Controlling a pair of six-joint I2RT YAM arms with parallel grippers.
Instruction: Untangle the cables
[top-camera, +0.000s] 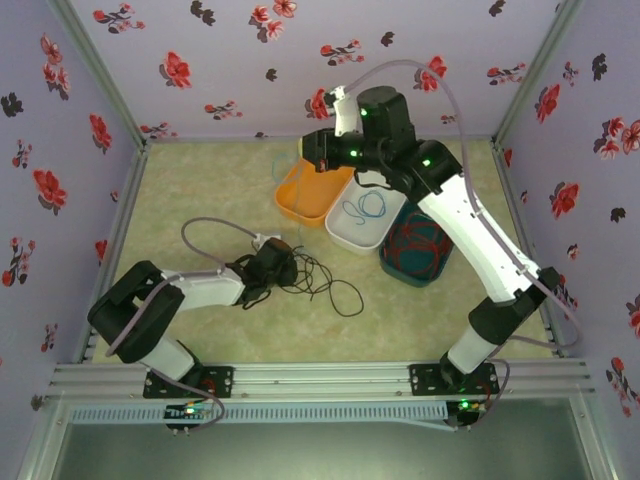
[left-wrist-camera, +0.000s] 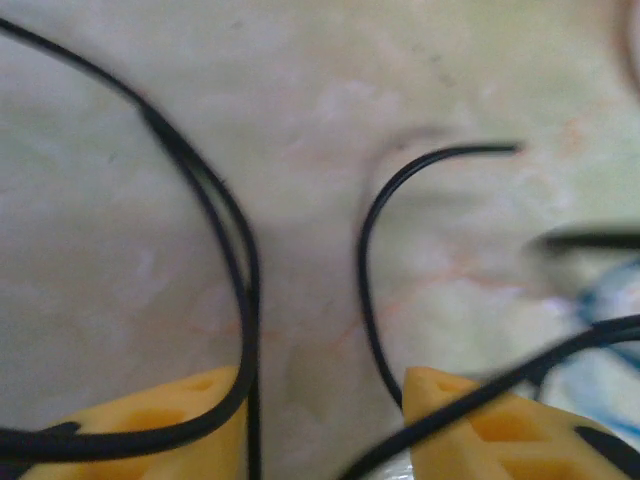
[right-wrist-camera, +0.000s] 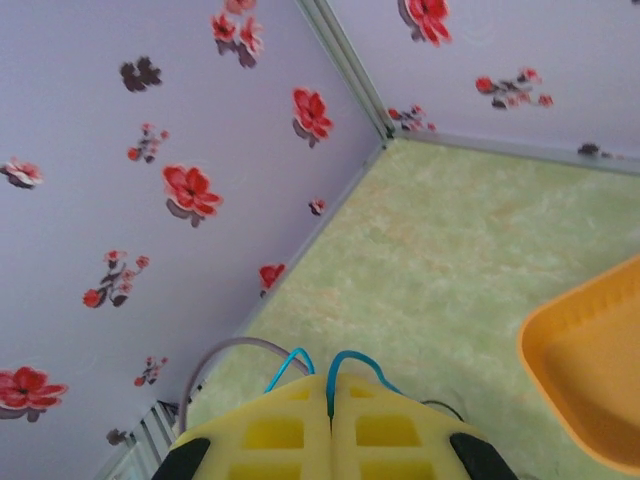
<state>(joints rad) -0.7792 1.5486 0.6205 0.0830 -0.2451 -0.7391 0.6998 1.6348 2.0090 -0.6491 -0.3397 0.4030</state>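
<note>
Black cables (top-camera: 322, 282) loose on the table (top-camera: 200, 190), tangled just right of the left gripper (top-camera: 270, 268). From the left wrist: fingers (left-wrist-camera: 150, 405) spread wide and low over the marbled surface, one black strand draped across the left finger, another curving up from beside the right one, nothing pinched.

Far back, right gripper (top-camera: 318, 150) raised above the orange tray (top-camera: 300, 195). From its wrist: yellow pads (right-wrist-camera: 270, 435) pressed together on a blue cable (right-wrist-camera: 352, 354), two short blue loops poking out past the tips. Next to the orange tray, a white tray (top-camera: 345, 230) holding a blue coil (top-camera: 365, 208), then a teal tray (top-camera: 418, 283) full of red cable (top-camera: 415, 245).

By the look of it, sorting well along, with the black tangle left to separate.

Risks on the left:
- Could catch two strands at once if shut now, with both lying against the fingers.
- Would then drag the whole knot up rather than a single wire.
- Might also cinch a loop around the finger already draped.

Risks on the right:
- Thin blue wire nipped only at the very tips, so liable to slip free before reaching a tray.
- Liable too to spring over a rim on release and land back on the table.
- Cannot tell how much of it hangs below, hence some chance of snagging a tray edge.
</note>
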